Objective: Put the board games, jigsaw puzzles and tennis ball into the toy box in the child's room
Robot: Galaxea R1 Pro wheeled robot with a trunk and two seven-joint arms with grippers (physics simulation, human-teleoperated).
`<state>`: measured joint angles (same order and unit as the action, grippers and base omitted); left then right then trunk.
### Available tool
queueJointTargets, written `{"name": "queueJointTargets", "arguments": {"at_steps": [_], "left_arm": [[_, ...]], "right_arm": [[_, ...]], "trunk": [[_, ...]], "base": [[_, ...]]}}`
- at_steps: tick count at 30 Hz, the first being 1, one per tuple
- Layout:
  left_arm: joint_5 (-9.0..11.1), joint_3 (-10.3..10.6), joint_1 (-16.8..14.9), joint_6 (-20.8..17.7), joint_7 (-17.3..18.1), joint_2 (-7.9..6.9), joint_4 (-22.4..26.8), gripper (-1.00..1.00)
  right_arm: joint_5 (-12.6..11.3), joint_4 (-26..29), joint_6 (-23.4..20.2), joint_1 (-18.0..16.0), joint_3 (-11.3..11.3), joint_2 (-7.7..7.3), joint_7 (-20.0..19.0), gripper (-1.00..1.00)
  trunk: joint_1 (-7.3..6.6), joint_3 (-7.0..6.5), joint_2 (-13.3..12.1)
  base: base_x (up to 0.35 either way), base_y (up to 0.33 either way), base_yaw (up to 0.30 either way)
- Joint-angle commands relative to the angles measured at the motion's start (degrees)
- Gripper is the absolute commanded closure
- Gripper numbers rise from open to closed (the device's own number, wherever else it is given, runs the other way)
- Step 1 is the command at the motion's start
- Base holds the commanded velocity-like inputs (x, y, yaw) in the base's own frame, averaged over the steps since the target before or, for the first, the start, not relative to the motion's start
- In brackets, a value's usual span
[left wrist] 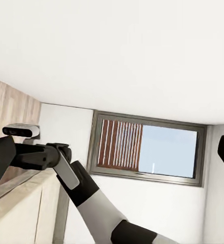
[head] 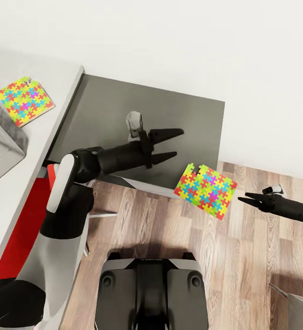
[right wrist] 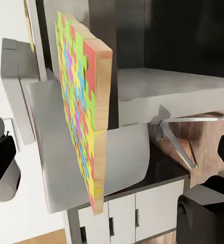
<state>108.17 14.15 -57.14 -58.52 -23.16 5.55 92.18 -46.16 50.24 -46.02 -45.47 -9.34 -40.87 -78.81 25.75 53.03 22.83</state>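
Note:
A multicoloured jigsaw puzzle (head: 206, 190) sits tilted over the wooden floor, between my two grippers and touching neither. The right wrist view shows this puzzle (right wrist: 81, 112) edge-on, just ahead of the spread fingers (right wrist: 1, 160). My right gripper (head: 242, 198) is open, its tips just right of the puzzle. To the puzzle's upper left, my left gripper (head: 173, 145) is open and empty. A second jigsaw puzzle (head: 24, 100) lies on the pale table (head: 55, 96) at the left. The grey toy box (head: 2, 142) stands at the table's left edge, cut off by the frame.
A dark grey panel (head: 170, 110) runs along the white wall behind my left gripper. A red seat (head: 25, 220) stands under the table edge. My own base (head: 151, 288) is low in the middle. In the left wrist view my right arm (left wrist: 86, 198) crosses below a window (left wrist: 147, 147).

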Motion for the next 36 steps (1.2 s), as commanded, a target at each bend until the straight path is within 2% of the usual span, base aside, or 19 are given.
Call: {"name": "queueJointTargets", "arguments": {"at_steps": [1,4,7,17,29,36], "left_arm": [[0.6,0.3,-0.3,-0.1,-1.0,0.55,0.0,-1.0],[0.6,0.8,-0.5,0.0,-1.3,0.96,0.0,-1.0],[0.6,2.0,-1.0,0.1,-1.8,1.79,0.0,-1.0],[1.1,3.2,-1.9,0.3,-2.1,3.04,0.0,-1.0],[1.4,3.7,-2.9,0.6,-1.7,3.84,0.1,-1.0],[1.5,6.0,-3.9,1.4,-0.6,4.11,0.1,-1.0]], "right_arm": [[-0.4,0.0,-0.5,-0.1,-0.2,-0.08,0.0,-1.0],[-0.4,0.0,-0.5,-0.1,-0.2,-0.08,0.0,-1.0],[-0.4,0.0,-0.5,-0.1,-0.2,-0.08,0.0,-1.0],[-0.4,-0.1,-0.5,-0.1,-0.3,-0.02,0.0,-1.0],[-0.4,-0.1,-0.5,0.0,-0.3,0.0,0.0,-1.0],[-0.4,-0.2,-0.5,0.0,-0.3,0.0,0.0,-1.0]], "trunk": [[0.03,0.06,0.1],[0.03,0.06,0.1],[0.03,0.06,0.1],[0.03,0.06,0.1],[0.03,0.06,0.1],[0.03,0.06,0.1]], "base": [[0.0,0.0,0.002],[0.0,0.0,0.002],[0.0,0.0,0.0],[0.0,0.0,0.0],[0.0,0.0,0.0],[0.0,0.0,0.057]]}}
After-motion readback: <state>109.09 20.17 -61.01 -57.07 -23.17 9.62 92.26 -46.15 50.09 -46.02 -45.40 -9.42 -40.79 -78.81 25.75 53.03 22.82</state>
